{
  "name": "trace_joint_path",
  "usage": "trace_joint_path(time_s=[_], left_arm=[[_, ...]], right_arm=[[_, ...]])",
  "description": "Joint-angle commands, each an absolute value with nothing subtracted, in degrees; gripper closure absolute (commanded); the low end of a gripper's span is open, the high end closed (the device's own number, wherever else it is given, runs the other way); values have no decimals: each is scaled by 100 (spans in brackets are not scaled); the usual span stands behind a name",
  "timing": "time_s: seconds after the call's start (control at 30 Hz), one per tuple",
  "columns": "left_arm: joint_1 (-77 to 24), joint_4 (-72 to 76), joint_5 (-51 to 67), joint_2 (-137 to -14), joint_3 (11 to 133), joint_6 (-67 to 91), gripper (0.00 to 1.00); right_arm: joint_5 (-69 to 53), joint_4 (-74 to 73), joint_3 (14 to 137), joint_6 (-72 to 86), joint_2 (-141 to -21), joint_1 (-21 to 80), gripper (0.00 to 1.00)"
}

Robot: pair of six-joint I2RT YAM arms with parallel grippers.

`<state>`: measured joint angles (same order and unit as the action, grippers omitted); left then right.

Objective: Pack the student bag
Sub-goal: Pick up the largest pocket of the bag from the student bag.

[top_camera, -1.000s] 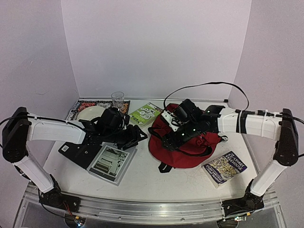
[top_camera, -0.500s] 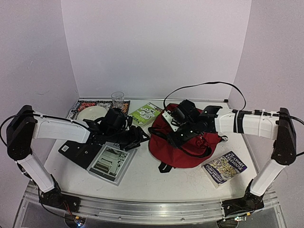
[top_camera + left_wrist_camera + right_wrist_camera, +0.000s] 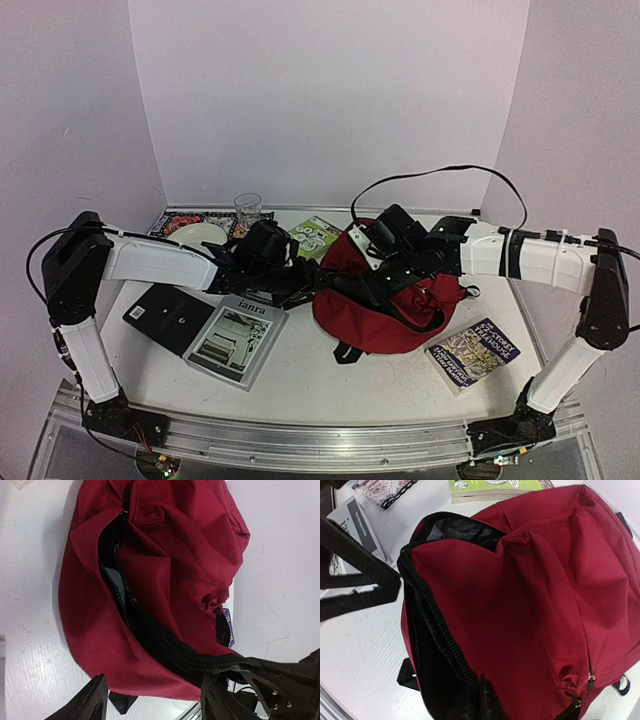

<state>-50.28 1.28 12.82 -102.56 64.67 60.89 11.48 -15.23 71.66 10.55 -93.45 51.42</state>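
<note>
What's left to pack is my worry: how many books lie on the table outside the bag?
4: a black book front left, a grey book against it, a green book at the back beside the student bag, a purple book front right. The bag may hide others.

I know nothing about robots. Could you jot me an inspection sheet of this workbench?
Surface: white table, faintly scuffed.
Job's things: red bag lying on the table, main zip open.
Clutter: green book, puzzle book, grey book, black notebook, plate, glass.
Tools: left tool open, facing the bag's opening; right tool shut on the bag's zip edge.
Cables: black cable looping above the right arm.
Surroundings: plain pale walls; nothing else seen.
</note>
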Motion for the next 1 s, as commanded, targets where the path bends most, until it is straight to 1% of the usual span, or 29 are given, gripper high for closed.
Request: trace_joint_path(time_s=[0.0,0.13,0.23,0.33,0.47,0.53,0.7,0.83,0.87,0.97], left_arm=[[-5033,258,1468,-10679,6966,6194,35],[-5081,251,1564,-11049,7184,6242,38],[-5118,255,1607,-11236,7234,6270,44],[-5133,257,1593,-11336,7150,6310,53],[-5142,262,1523,-11357,6974,6363,61],[-5142,263,1498,-11373,6932,6373,65],[-5142,278,1510,-11472,6907,6430,69],[-5151,289,1501,-11480,6878,6459,69],[-5151,288,1477,-11449,6871,6455,67],[-5152,267,1308,-11201,6868,6343,55]], right_arm=[[1268,-1797,7405,1076,-9182,5133,100],[1353,-1825,7565,1010,-8967,5133,100],[1419,-1837,7684,926,-8751,5131,100],[1523,-1837,7741,861,-8489,5133,100],[1745,-1796,7750,697,-8004,5131,100],[1872,-1751,7749,618,-7788,5133,100],[2345,-1335,7544,507,-7165,5131,100],[2615,-668,7221,444,-6732,5129,100],[2653,-581,7190,421,-6697,5130,100],[2684,-536,7218,380,-6805,5132,100]])
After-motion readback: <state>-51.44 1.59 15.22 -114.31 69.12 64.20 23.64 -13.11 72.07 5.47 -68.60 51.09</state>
